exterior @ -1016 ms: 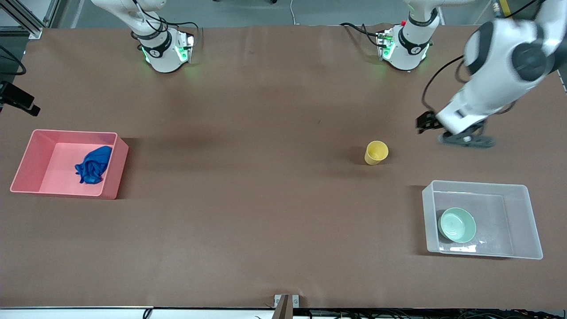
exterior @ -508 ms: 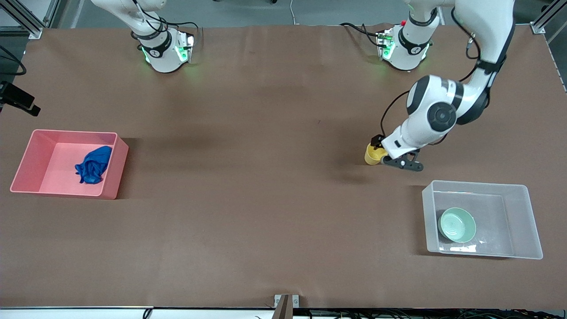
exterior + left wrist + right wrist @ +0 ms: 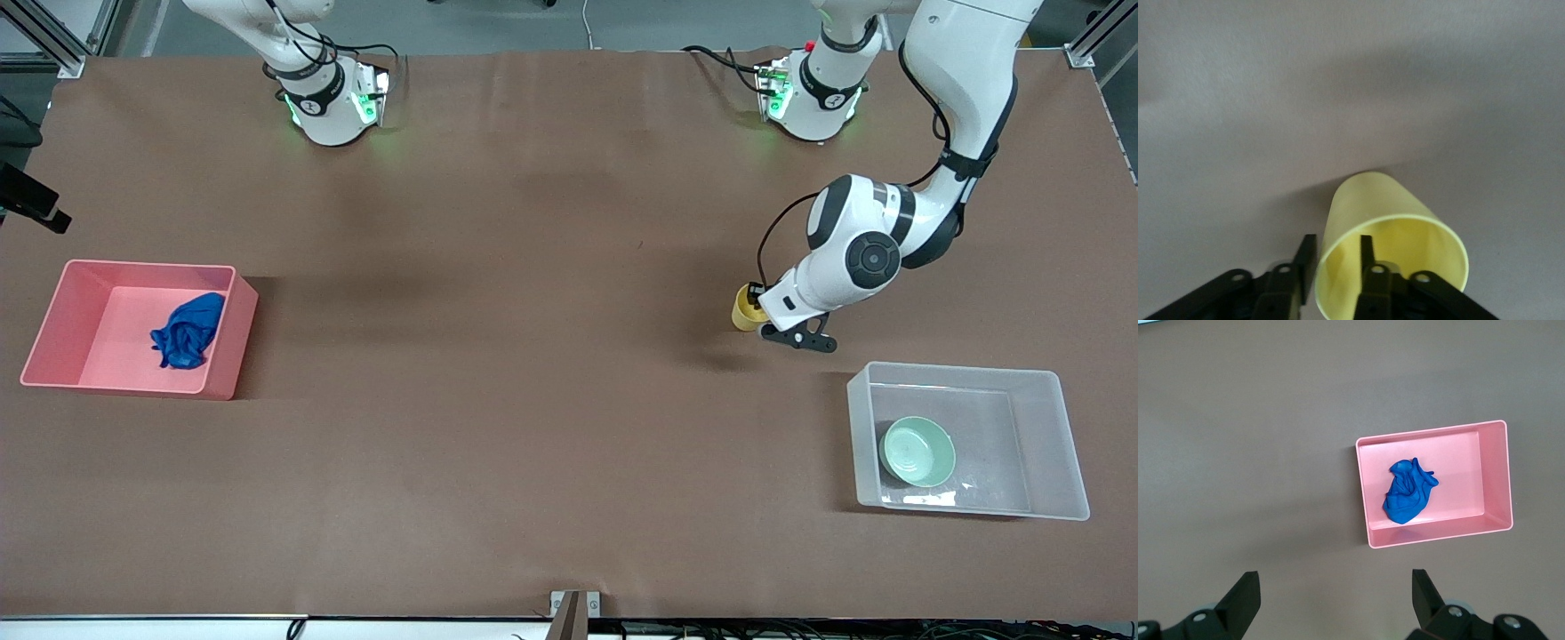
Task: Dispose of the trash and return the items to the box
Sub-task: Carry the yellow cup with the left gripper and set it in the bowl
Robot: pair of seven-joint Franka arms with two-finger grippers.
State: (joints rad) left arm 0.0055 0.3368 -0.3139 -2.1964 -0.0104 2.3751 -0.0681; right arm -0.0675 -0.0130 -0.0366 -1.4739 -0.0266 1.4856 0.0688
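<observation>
The yellow cup stands on the table, nearer to the robots than the clear box. My left gripper is down at the cup and closing. In the left wrist view one finger is inside the cup and the other finger is outside its wall, so the gripper straddles the rim. The mint-green bowl lies in the clear box. The blue cloth wad lies in the pink tub. My right gripper is open and empty, high over the table beside the pink tub and the cloth.
The pink tub stands at the right arm's end of the table and the clear box at the left arm's end, nearer to the front camera. Both arm bases stand along the table's edge farthest from the front camera. Brown table surface lies between the tubs.
My left arm has swung in from the left arm's end of the table and come down onto the yellow cup, one finger inside it. The cup, bowl and cloth have not moved.
</observation>
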